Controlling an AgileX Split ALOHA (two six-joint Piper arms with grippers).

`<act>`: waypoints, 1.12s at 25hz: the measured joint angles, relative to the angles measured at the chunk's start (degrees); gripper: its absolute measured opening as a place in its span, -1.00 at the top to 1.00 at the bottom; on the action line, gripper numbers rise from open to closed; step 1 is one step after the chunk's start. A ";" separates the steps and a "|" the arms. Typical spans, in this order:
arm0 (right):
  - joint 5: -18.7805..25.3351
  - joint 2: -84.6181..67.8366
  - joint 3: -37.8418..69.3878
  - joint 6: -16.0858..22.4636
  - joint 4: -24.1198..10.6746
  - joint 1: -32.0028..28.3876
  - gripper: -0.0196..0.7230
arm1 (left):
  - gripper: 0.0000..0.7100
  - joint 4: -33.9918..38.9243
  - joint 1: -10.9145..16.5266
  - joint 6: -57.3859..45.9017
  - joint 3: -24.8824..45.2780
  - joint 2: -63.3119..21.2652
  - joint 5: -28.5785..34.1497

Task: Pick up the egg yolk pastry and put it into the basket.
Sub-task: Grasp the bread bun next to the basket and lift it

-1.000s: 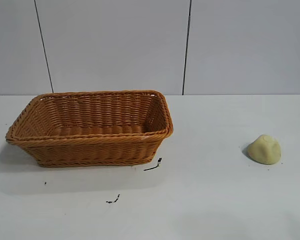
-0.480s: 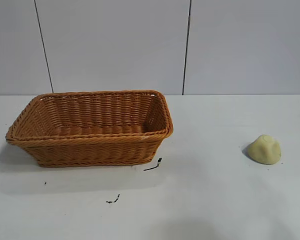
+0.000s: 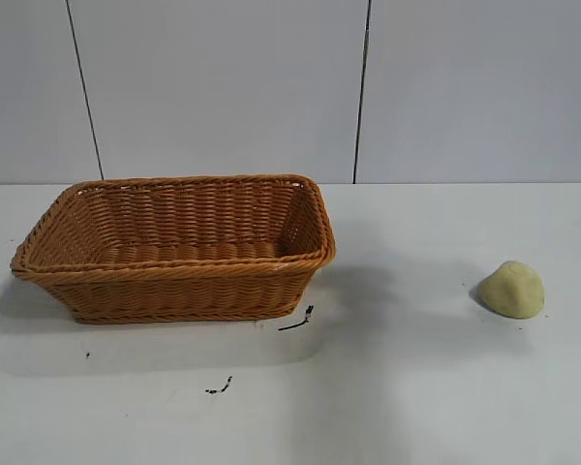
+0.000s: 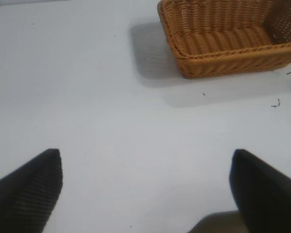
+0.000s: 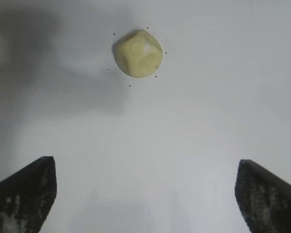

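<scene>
Nothing on the worktop (image 3: pixel 416 387) is shifting; only a shadow is spreading between the things. Right gripper (image 5: pixel 143 194) is hanging with jaws wide apart short of the pastry (image 5: pixel 137 53), lying well apart from the basket (image 3: pixel 174 247). Left gripper (image 4: pixel 145 187) is gaping too.

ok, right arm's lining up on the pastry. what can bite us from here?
1. The egg yolk pastry is a lumpy, uneven mound; the open right gripper may squeeze it out sideways or dent it if it closes off-centre.
2. In the right wrist view the pastry sits roughly on the jaws' midline, so the approach looks about right.
3. The basket has flaring sides and a raised braided rim; a low carry could clip it.

The left gripper hangs open near the basket.
</scene>
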 joint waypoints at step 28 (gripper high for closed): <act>-16.08 38.01 -12.60 -1.07 -0.94 2.63 -0.92 | -0.96 0.00 0.00 0.00 0.00 0.00 0.00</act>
